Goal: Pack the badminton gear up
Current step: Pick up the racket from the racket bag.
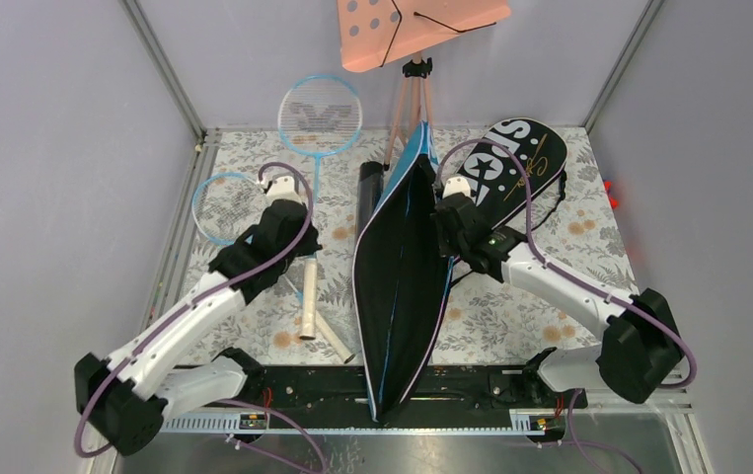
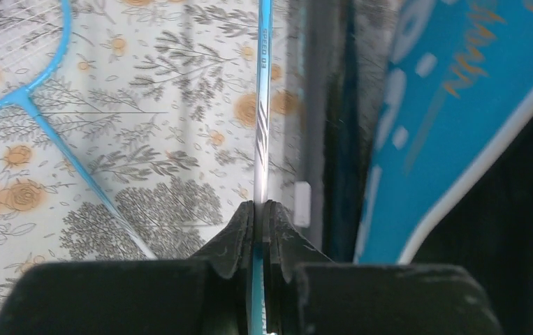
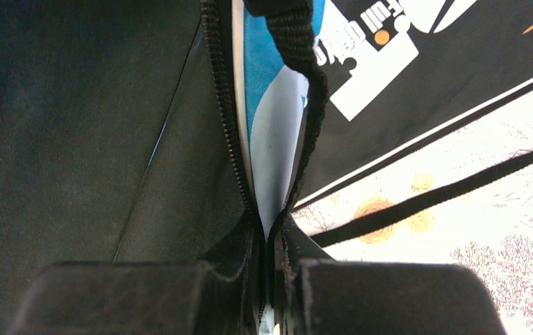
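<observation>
Left pincer (image 2: 260, 213): fingers pressed together on the thin shaft of the upper racket (image 1: 320, 114). Its light-blue hoop lies at upper centre-left of the overhead view and its white grip runs down toward the lower centre. In the wrist view the shaft runs straight up out of the fingertips.

Second racket (image 1: 229, 207): light-blue hoop flat on the floral bench (image 1: 510, 316), left of the held one. Its shaft slants down and right under the left arm.

Black tube (image 1: 370, 193): lies lengthwise just right of the held shaft, against the left flank of the open bag (image 1: 402, 286).

Open bag: black inside, blue outside. It stands in mid-frame, mouth gaping, narrow end at the bottom edge.

Right pincer (image 3: 270, 227): pinching the bag's right rim beside the zip teeth, with white-and-blue fabric between the pads.

Black SPORT bag (image 1: 515, 168): flat at upper right, just behind the right pincer. One of its straps trails over the bench.

Pink board (image 1: 416, 30): on its tripod (image 1: 412, 99) at top centre, behind the open bag.
</observation>
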